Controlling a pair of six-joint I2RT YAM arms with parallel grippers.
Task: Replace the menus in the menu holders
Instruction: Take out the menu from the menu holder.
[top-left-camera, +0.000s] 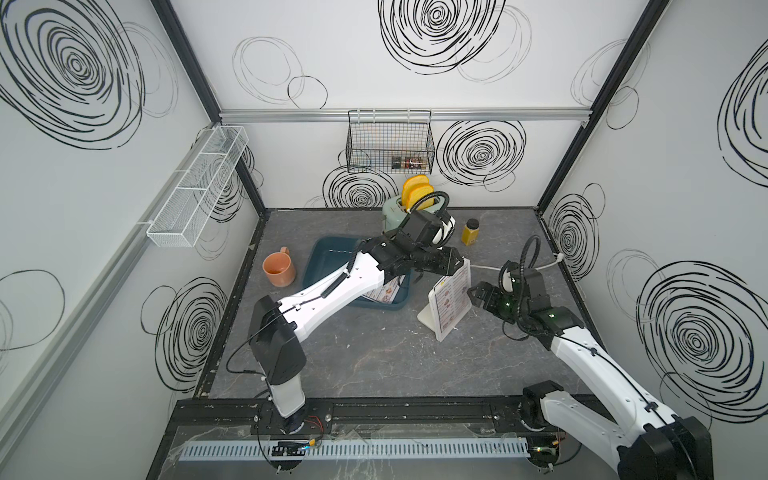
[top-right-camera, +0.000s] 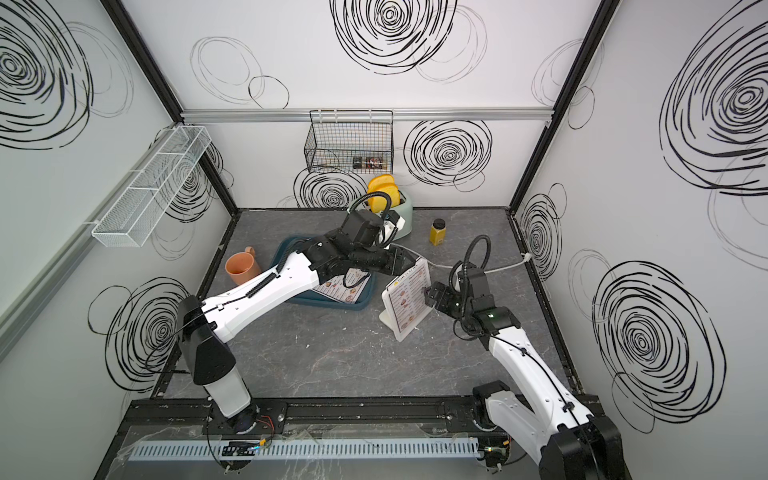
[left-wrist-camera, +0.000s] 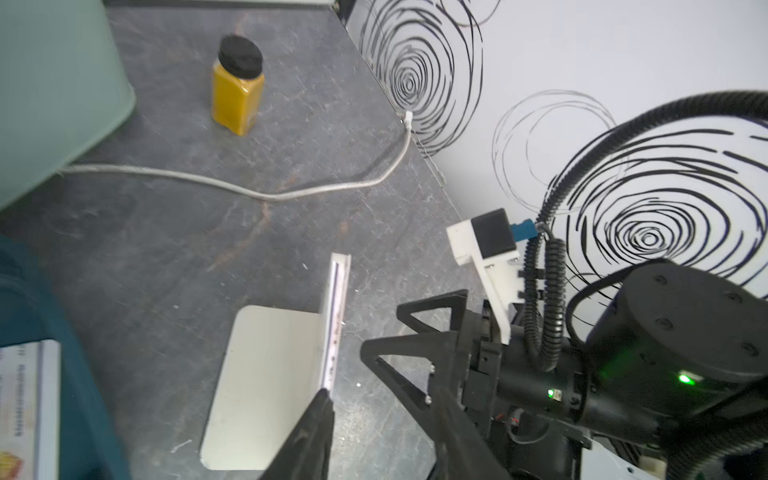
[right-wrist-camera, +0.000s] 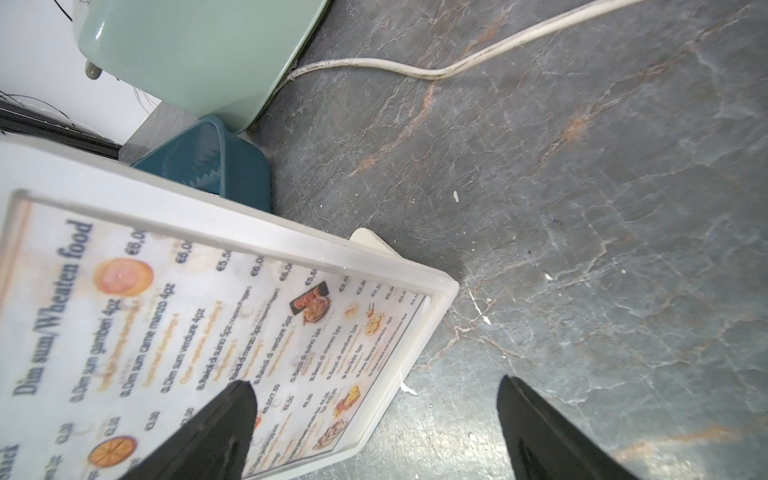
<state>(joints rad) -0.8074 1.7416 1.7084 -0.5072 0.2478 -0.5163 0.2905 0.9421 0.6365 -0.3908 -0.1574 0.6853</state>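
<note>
Dial: centred on the desk (top-left-camera: 374, 357), with 12 o'clock at the back wall, as in both top views.
Menu holder: the white menu holder (top-left-camera: 426, 318) stands near 3 o'clock, tilted, with its foot toward 9 o'clock and its face toward 4 o'clock.
Standing menu: the standing menu (top-left-camera: 454, 293) sits in the holder's frame, print facing the right arm.
Binned menu: the binned menu (top-right-camera: 334, 291) lies flat in the teal bin (top-left-camera: 326, 259) at 10 o'clock, largely covered by the left arm (top-left-camera: 345, 282).
Surroundings: orange mug (top-left-camera: 279, 269) at 9 o'clock by the desk's left edge; toaster (top-left-camera: 392, 212) with toast slices (top-left-camera: 417, 191) at 12 o'clock; spice jar (top-left-camera: 470, 232) at 1 o'clock; white cable (left-wrist-camera: 232, 187) lying on the desk from the toaster to the right wall, behind the holder; wire basket (top-left-camera: 390, 141) on the back wall; mesh shelf (top-left-camera: 197, 187) on the left wall.
Left end effector: the left end effector (top-left-camera: 460, 262) is at the holder's top edge, and its tip meets that edge in the wrist view. It is partly open and grips nothing; whether it is still moving cannot be told.
Right end effector: the right end effector (right-wrist-camera: 374, 386) is spread wide and holds nothing. One finger (right-wrist-camera: 232, 403) is in front of the standing menu, contact unclear; the other is over bare desk.
Edges and room: the holder stands between both end effectors, with the bin near on its 9 o'clock side. Bare desk runs from 5 to 8 o'clock up to the front rail.
</note>
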